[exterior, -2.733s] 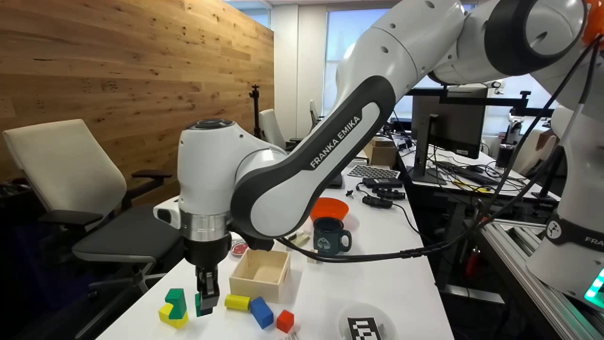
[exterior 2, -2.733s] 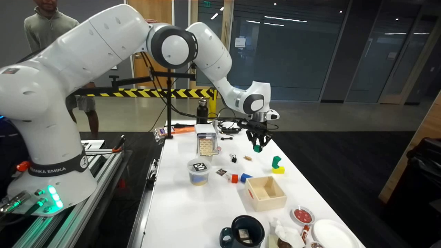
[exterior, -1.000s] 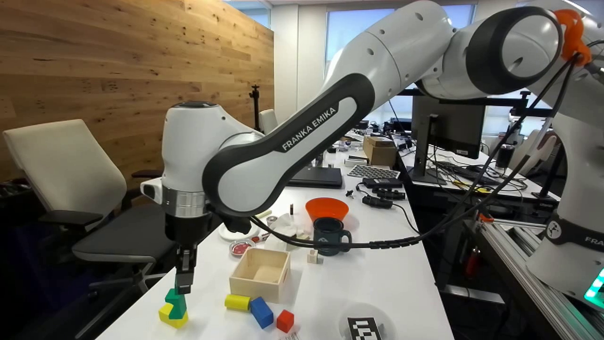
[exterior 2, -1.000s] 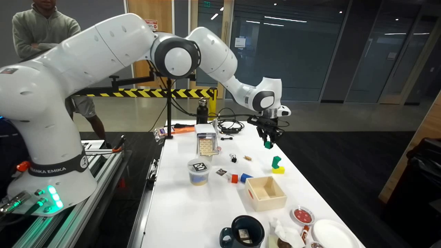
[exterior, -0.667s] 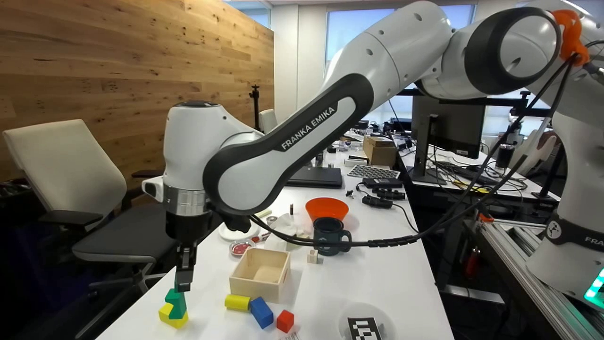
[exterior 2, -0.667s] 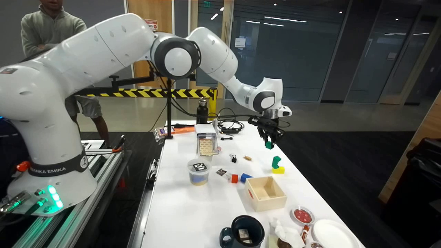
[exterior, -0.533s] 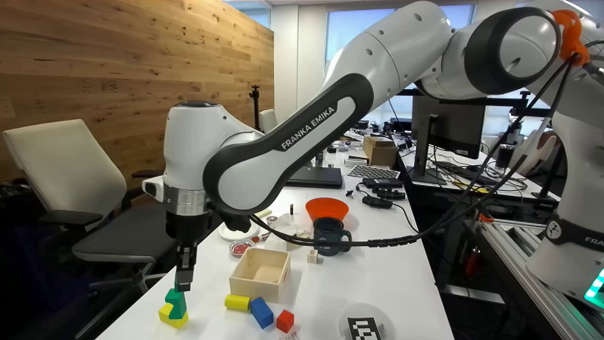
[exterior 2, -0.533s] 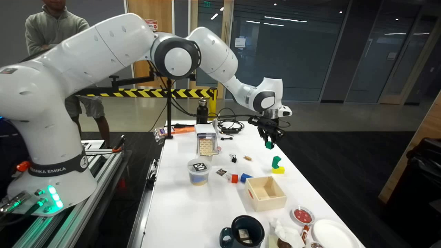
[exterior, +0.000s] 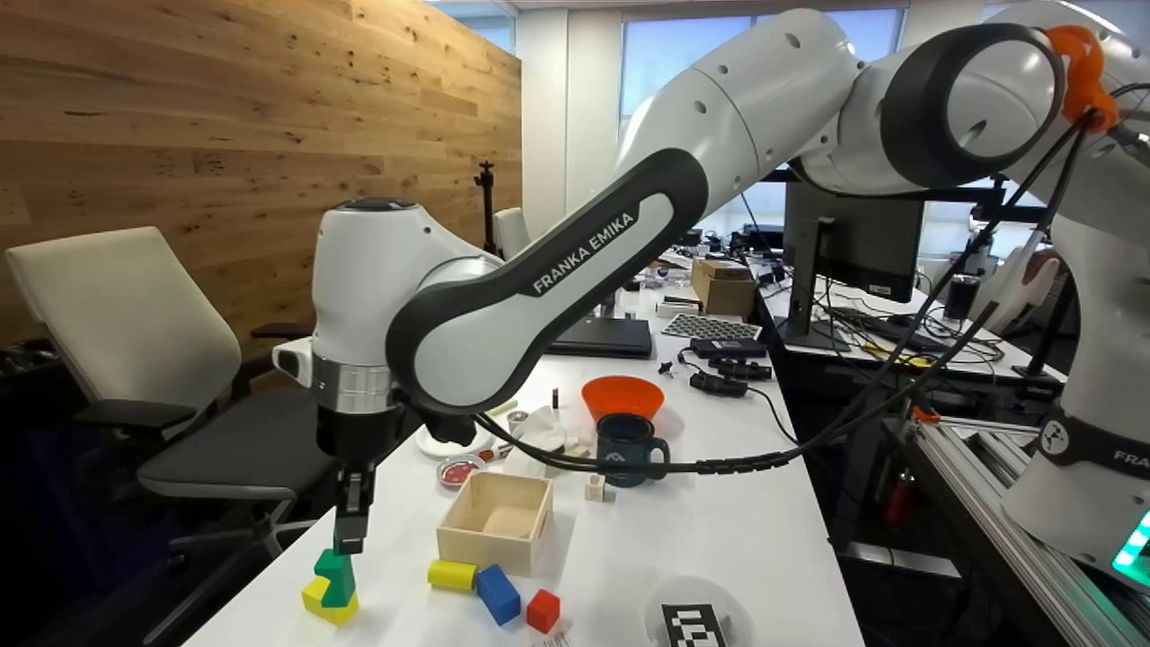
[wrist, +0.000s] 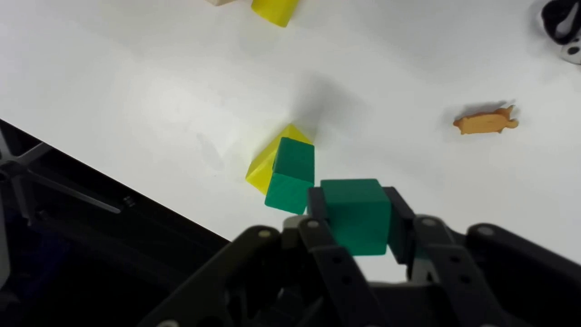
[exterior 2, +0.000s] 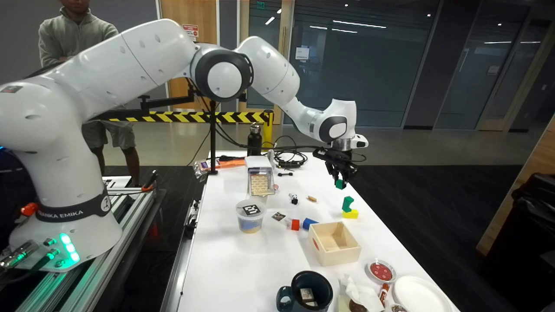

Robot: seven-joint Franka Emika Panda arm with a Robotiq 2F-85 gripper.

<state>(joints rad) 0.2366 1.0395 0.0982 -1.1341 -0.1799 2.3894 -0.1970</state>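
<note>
Hanging over the table [exterior 2: 243,277], in an exterior view: one green piece [exterior 2: 340,184], above and apart from a green notched block [exterior 2: 346,204]. Gripper [wrist: 357,210]: closed to the green piece's width, jaws on either side, nothing else held. Notched block: long axis upright, standing on a yellow block [wrist: 259,169]. Bearing, wrist view: notched block left of the green piece and slightly higher in the frame. About them: tan toy [wrist: 483,123], to the right, wrist view; yellow cylinder [exterior: 452,575] on its side, blue block [exterior: 499,594], red cube [exterior: 543,611] and box [exterior: 490,550], grouped, in an exterior view.
</note>
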